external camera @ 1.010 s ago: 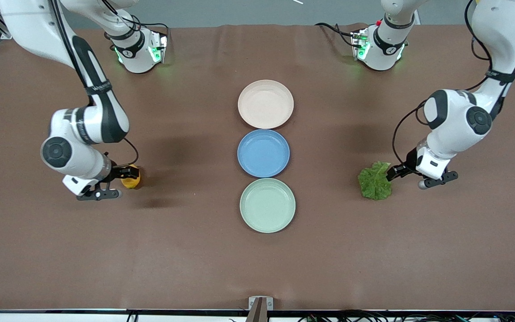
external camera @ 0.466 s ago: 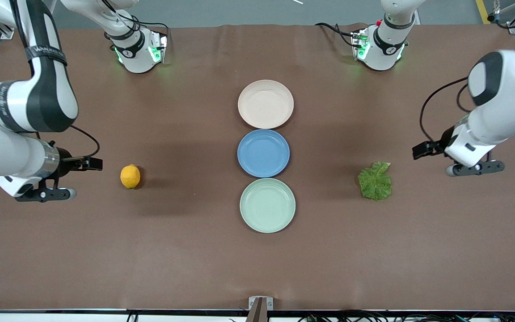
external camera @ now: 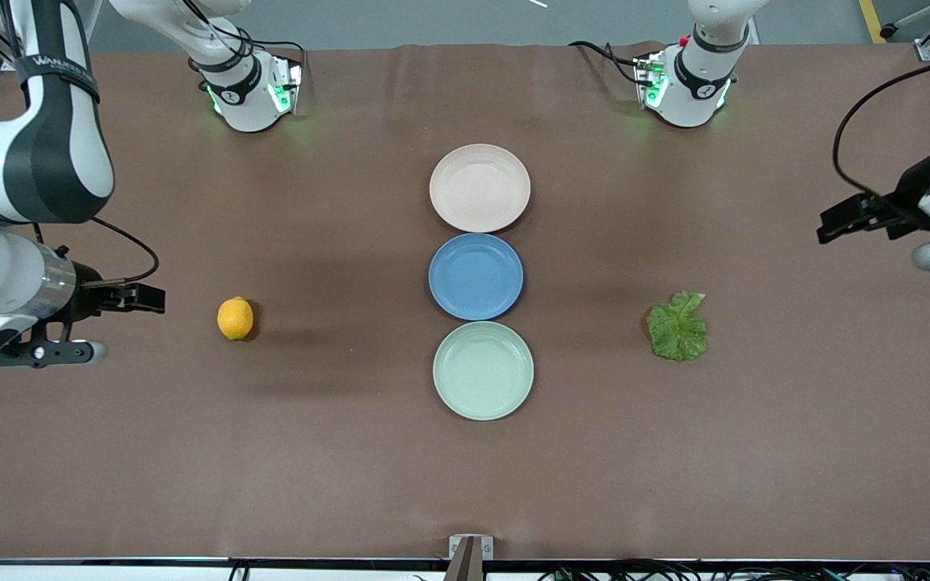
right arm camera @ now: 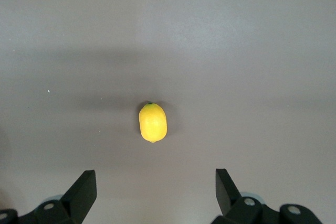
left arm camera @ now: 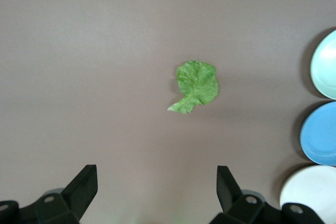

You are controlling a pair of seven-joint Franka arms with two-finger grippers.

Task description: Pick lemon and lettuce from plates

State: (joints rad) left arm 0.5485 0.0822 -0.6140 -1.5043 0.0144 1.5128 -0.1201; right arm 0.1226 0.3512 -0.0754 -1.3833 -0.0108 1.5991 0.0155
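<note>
The lemon (external camera: 235, 318) (right arm camera: 153, 122) lies on the bare brown table toward the right arm's end, on no plate. The lettuce (external camera: 677, 326) (left arm camera: 197, 86) lies flat on the table toward the left arm's end. The beige-pink plate (external camera: 479, 187) and the mint green plate (external camera: 483, 370) stand bare in the middle row. My right gripper (external camera: 154, 300) (right arm camera: 156, 187) hangs open and holds nothing, over bare table beside the lemon. My left gripper (external camera: 828, 226) (left arm camera: 157, 187) is open too, high over the table's end, apart from the lettuce.
A blue plate (external camera: 475, 276) sits between the two other plates, also bare. The arms' bases (external camera: 251, 89) (external camera: 687, 81) stand along the table edge farthest from the front camera. A small bracket (external camera: 469, 549) sits at the nearest edge.
Both grippers were down at the lemon and the lettuce a second ago. They have risen and drawn back toward their own table ends. Lemon and lettuce stay on the table.
</note>
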